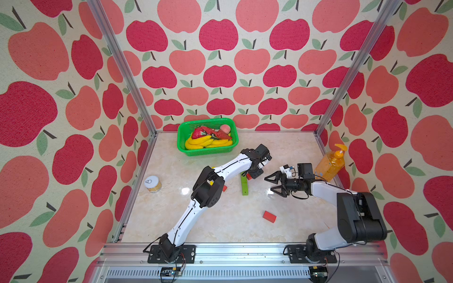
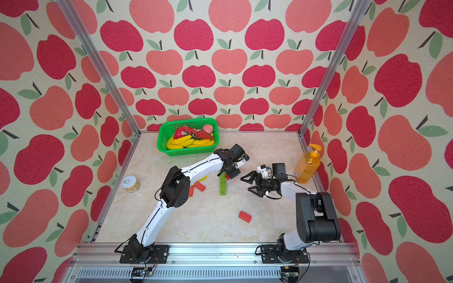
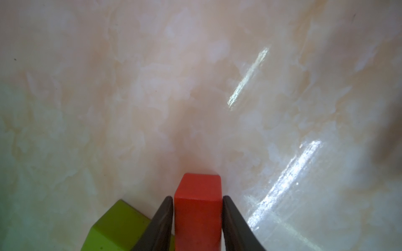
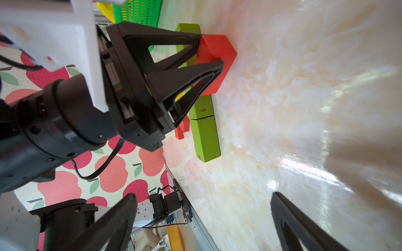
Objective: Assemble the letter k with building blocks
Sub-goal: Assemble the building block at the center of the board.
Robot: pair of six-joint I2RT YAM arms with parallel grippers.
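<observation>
My left gripper (image 3: 198, 202) is shut on a red block (image 3: 198, 208), held low over the marble table. The block touches the side of a green column (image 4: 205, 134) of green blocks laid end to end, seen in both top views (image 1: 244, 185) (image 2: 222, 186). The right wrist view shows the left gripper (image 4: 211, 52) clamping the red block (image 4: 219, 50) at a slant against the column. My right gripper (image 1: 272, 183) hovers open and empty to the right. A loose red block (image 1: 269, 216) lies nearer the front. Two red blocks (image 2: 199, 186) and a yellow one (image 2: 202, 178) lie beside the left arm.
A green basket (image 1: 207, 152) of toy fruit stands at the back. A white-lidded can (image 1: 153, 183) sits at the left. An orange soap bottle (image 1: 329, 164) stands by the right wall, close behind my right wrist.
</observation>
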